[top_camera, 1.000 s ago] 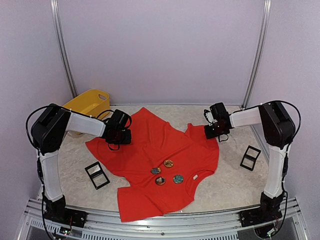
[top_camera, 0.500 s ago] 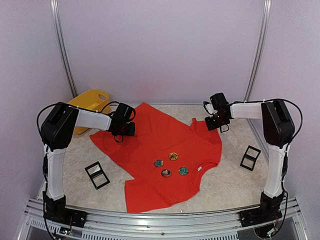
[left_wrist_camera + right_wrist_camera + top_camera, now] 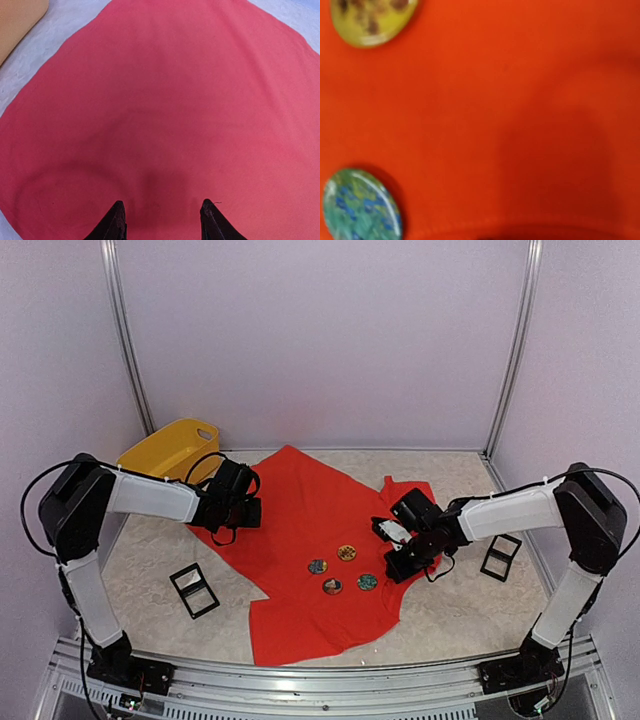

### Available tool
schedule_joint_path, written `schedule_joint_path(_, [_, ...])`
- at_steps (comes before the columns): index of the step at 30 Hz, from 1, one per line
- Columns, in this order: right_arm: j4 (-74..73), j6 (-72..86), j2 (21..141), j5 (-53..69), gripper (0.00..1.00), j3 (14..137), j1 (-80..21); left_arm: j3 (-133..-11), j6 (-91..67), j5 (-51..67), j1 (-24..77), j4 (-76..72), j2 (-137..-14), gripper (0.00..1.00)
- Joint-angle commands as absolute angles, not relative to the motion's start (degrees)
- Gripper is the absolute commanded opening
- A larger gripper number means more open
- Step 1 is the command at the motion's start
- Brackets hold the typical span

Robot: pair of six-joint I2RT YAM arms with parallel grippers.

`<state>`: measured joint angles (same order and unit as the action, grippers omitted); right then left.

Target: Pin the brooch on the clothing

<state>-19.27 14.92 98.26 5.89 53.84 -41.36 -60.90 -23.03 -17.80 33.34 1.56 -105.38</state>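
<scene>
**Four brooches on the red shirt, both grippers low over the cloth**

From above: red T-shirt (image 3: pixel 300 530) spread across the middle of the table (image 3: pixel 470 610), one corner reaching toward the yellow basket (image 3: pixel 170 448) at the back left. Near the collar, a tight cluster of round badges on the cloth: yellowish brooch (image 3: pixel 347 553), teal brooch (image 3: pixel 367 582), third brooch (image 3: pixel 317 566), fourth brooch (image 3: pixel 332 586). Pinned through or only lying there: cannot tell. Left gripper (image 3: pixel 248 512) low over the shirt's far left part, well apart from the cluster. Right gripper (image 3: pixel 395 562) at the collar side, just beside the teal brooch. One black frame (image 3: pixel 194 590) on bare table left of the shirt, a second black frame (image 3: pixel 501 556) on the right. Finger gaps too small to read from here.

Left wrist: supplies that gap. Left gripper (image 3: pixel 165 220) with two dark fingertips (image 3: pixel 116 222) standing apart, nothing between them, red cloth filling nearly the whole view beneath. Touching or hovering: cannot tell. Basket corner at top left, a strip of pale table beside it.

Right wrist: blurred close-up, red cloth edge to edge. Yellowish brooch (image 3: pixel 372 17) cut by the top-left corner, brown blotches on its face. Teal brooch (image 3: pixel 360 207) at bottom left, mottled blue and green, detail beyond the overhead view. Own fingers outside the frame; drawn fully together.
</scene>
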Motion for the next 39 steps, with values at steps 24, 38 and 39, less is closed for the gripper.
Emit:
schedule_joint_path(24, [19.13, 2.73, 68.53, -12.46, 0.69, 37.82, -9.62, -39.68, -17.38, -33.73, 23.35, -11.41, -73.43, 0.63])
schedule_joint_path(38, [33.66, 15.37, 65.75, -24.99, 0.77, 23.83, -9.4, -18.99, -19.93, -52.53, 18.84, -24.58, -56.44, 0.96])
schedule_joint_path(39, [33.91, 15.18, 65.28, -24.66, 0.77, 23.47, -9.4, -18.92, -20.17, -52.62, 18.87, -24.43, -56.69, 0.96])
